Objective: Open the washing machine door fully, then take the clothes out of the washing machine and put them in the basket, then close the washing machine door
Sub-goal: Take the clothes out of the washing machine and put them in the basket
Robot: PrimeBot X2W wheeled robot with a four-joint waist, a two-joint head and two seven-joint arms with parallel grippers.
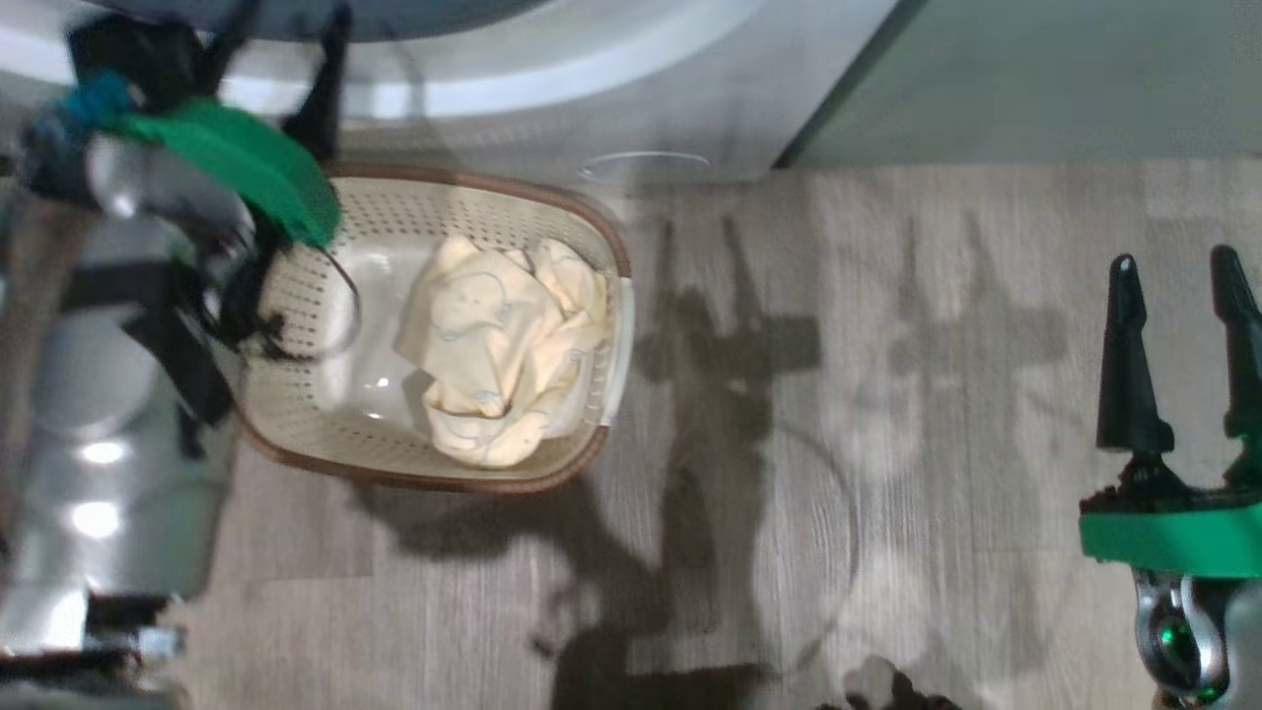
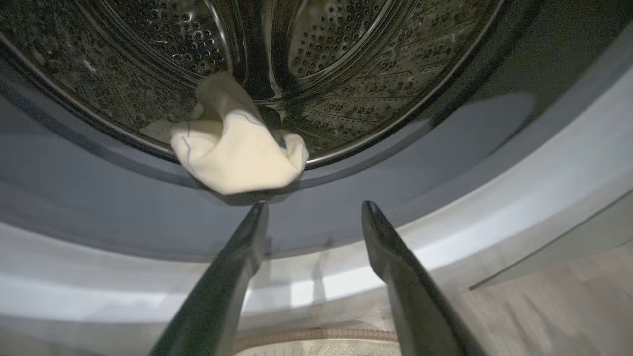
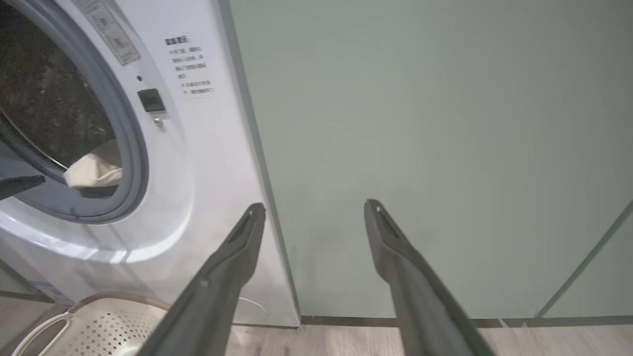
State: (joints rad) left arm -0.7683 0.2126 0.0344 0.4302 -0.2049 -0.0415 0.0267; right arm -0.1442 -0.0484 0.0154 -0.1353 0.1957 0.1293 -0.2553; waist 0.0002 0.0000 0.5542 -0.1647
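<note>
The basket (image 1: pixel 582 227) stands on the floor in front of the white washing machine (image 3: pixel 212 148), with cream-yellow clothes (image 1: pixel 498 340) heaped in its right half. Another cream garment (image 2: pixel 237 153) hangs over the lower lip of the grey-rimmed drum mouth (image 2: pixel 376 188); the same garment (image 3: pixel 96 168) shows in the right wrist view. My left gripper (image 2: pixel 314 206) is open, its fingertips just below and right of that garment, not touching it. My right gripper (image 1: pixel 1178 266) is open and holds nothing, low at the right, away from the machine. The washing machine door is out of view.
My left arm (image 1: pixel 128 394) reaches over the basket's left side. Pale green cabinets (image 3: pixel 420 148) stand right of the machine. Wood-look floor (image 1: pixel 887 444) stretches right of the basket. The basket rim (image 2: pixel 316 336) lies right under my left gripper.
</note>
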